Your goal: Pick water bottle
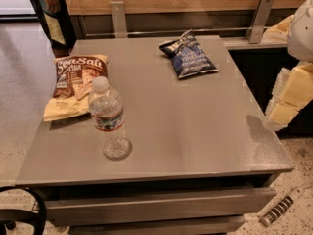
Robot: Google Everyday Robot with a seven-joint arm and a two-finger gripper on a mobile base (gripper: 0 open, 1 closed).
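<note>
The water bottle (108,119) stands upright on the grey table (195,131) near its front left. It is clear and ribbed, with a white cap and a white, red and green label band. My gripper (281,112) is the cream-coloured end of my arm at the right edge of the view. It hangs beside the table's right side, far to the right of the bottle and apart from it. It holds nothing that I can see.
A brown and yellow Sea Salt chip bag (73,84) lies just behind and left of the bottle. A dark blue chip bag (188,55) lies at the back middle. A person's legs (51,13) stand at the back left. A wooden wall with metal brackets (259,18) runs behind the table.
</note>
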